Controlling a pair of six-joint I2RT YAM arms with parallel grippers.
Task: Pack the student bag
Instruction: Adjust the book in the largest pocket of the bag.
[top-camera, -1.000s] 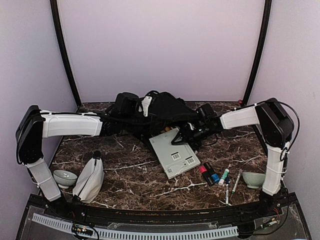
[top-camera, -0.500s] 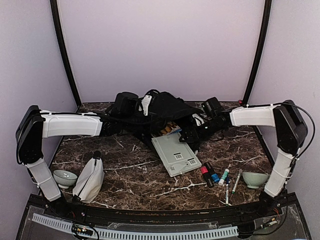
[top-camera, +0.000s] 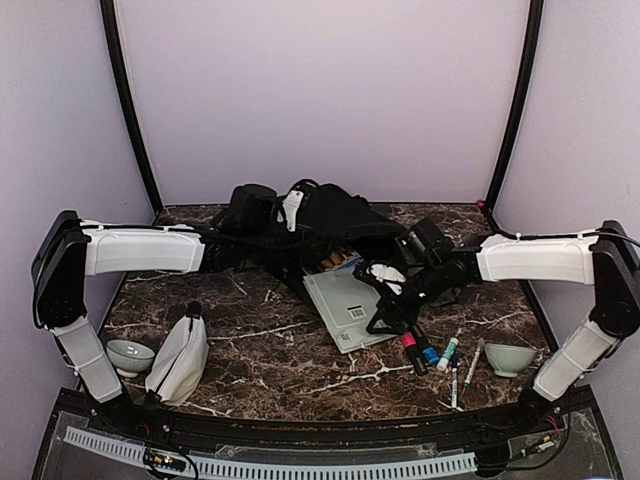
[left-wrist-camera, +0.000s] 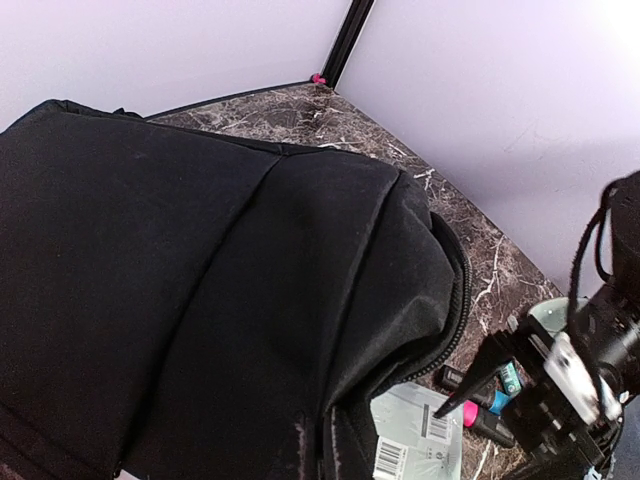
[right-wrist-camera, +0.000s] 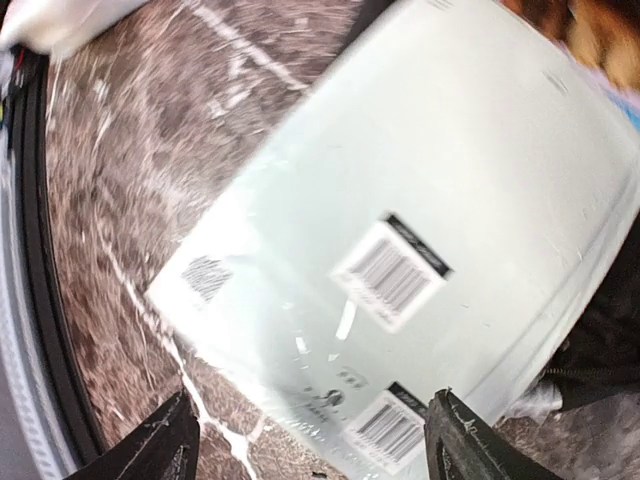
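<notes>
Right gripper (right-wrist-camera: 312, 440) has pulled back over the pale packet (right-wrist-camera: 400, 230), jaws open; left gripper (top-camera: 285, 215) jaws closed.

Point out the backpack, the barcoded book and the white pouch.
black backpack (top-camera: 338, 215): top external view, its upper fabric panel.
barcoded book (top-camera: 340, 298): top external view, bare cover.
white pouch (top-camera: 180, 358): top external view, middle of its side.

Your student bag (top-camera: 335, 222) is a big black fabric backpack. It lies slumped on its side, just beyond your right pincer (right-wrist-camera: 310, 440) and to its left. The zip-edged mouth gapes toward that pincer, and the upper flap is lifted clear of the lower one.
</notes>
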